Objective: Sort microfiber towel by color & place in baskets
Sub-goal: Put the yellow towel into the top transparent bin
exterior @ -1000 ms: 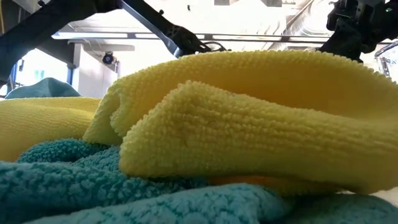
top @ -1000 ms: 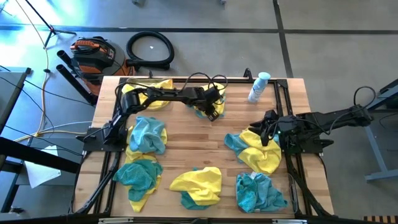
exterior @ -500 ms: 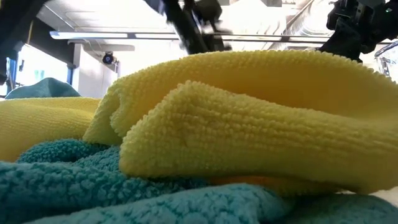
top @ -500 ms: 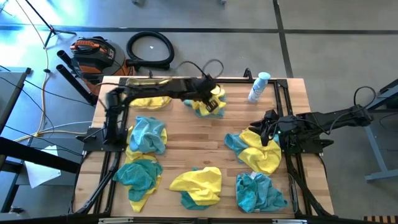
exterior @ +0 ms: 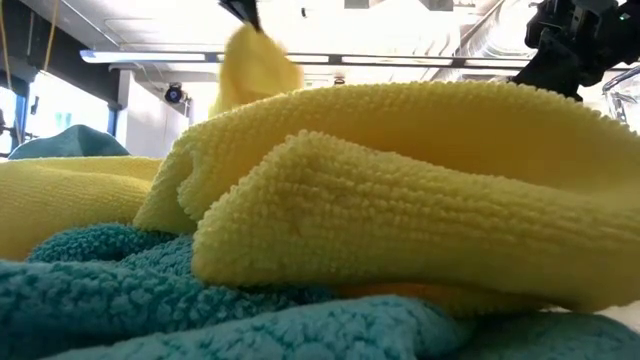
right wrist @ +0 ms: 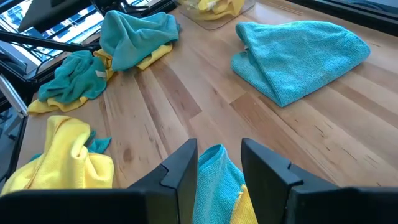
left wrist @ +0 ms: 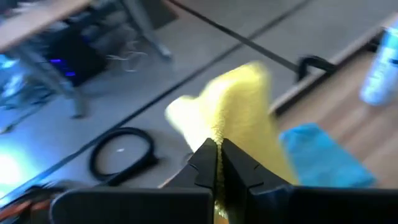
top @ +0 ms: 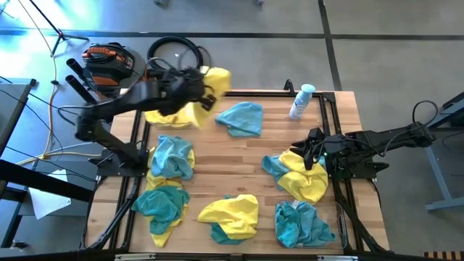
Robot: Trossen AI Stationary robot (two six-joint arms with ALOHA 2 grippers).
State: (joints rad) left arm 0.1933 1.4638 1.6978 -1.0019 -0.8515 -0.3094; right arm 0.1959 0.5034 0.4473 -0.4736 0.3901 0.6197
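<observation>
Holding a yellow towel (top: 212, 78) pinched tight, the left gripper (top: 204, 98) should drop it over the yellow basket (top: 168, 114) only.

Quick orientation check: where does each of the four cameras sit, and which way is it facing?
High: overhead, looking down on the table and both arms.
Low: table height, behind yellow towels; right gripper above.
Left wrist: left gripper pinching the lifted yellow towel.
Right wrist: open right gripper, facing across.
Shared: the blue towel.
</observation>
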